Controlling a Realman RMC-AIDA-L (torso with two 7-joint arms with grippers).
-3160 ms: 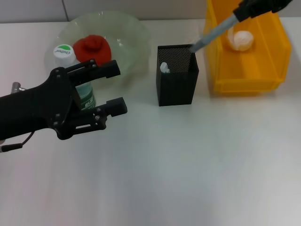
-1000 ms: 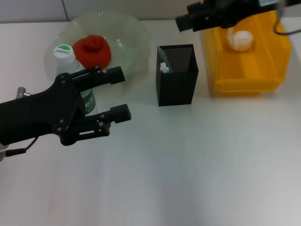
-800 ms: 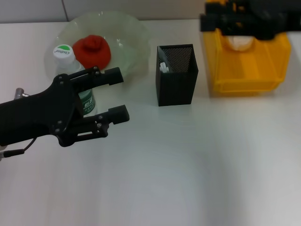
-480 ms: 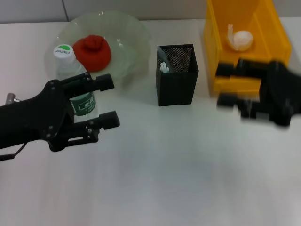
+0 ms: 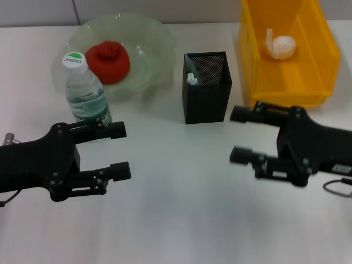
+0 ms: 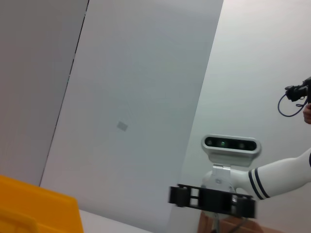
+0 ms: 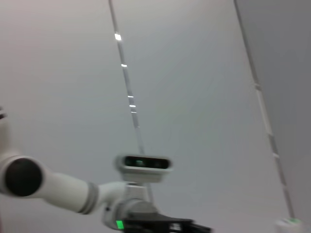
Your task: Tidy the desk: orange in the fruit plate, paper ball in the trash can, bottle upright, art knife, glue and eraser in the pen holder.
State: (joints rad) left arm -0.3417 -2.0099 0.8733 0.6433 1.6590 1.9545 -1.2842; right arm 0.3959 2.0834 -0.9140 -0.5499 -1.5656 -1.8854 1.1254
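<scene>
Since every task item already sits in its place, both arms hang over bare desk near the robot, carrying nothing. The left gripper (image 5: 120, 148) has its fingers spread wide and empty; the water bottle (image 5: 85, 94) stands upright just beyond its upper finger, apart from it. The right gripper (image 5: 238, 135) is likewise released, fingers parted with nothing between them; the pen holder (image 5: 207, 87) stands just beyond its upper fingertip, and the trash can (image 5: 286, 52) lies farther out on that same side.

By my reading, the grippers point inward toward each other at a neutral hover because no grasp remains to be made.

Counting: one orange (image 5: 108, 61), resting in the one fruit plate (image 5: 149, 38), well beyond the left fingers; one paper ball (image 5: 281, 45) on the floor of the one yellow trash can; one bottle, cap up, touching or just beside the plate's rim; one black mesh holder, with a white-tipped object (image 5: 191, 77) showing inside. The art knife, glue and eraser cannot be told apart in there. Both wrist views look out at walls and the robot's own other arm, not the desk.
</scene>
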